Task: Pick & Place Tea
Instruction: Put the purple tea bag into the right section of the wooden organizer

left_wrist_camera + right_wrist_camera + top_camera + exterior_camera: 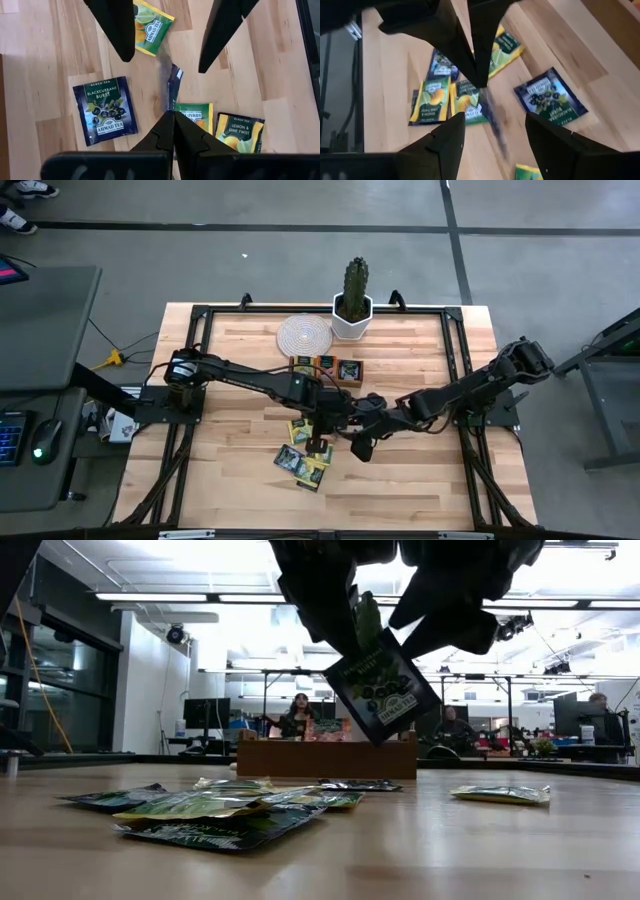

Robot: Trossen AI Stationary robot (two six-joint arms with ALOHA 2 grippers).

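The left gripper [172, 117] is pinched shut on the top edge of a dark tea packet [382, 686], which hangs clear above the table [420, 480] near its middle, edge-on in the left wrist view; the right gripper [492, 127] faces it from just beside, fingers part open and gripping nothing. This looks like a hand-over in mid-air, so the sound way on is for the left arm to hold the packet still, keeping the pinch firm on the thin foil edge so it does not swivel, while the right gripper moves in and closes on the packet, and then to let go. The held packet is flat, square and dark blue-black with a berry print and small label, tilted on one corner in the low view. Its fellows lie loose in a scatter [303, 460] on the wood beneath: a matching blackcurrant packet [105, 110], and green-and-yellow citrus ones [240, 132], some overlapping
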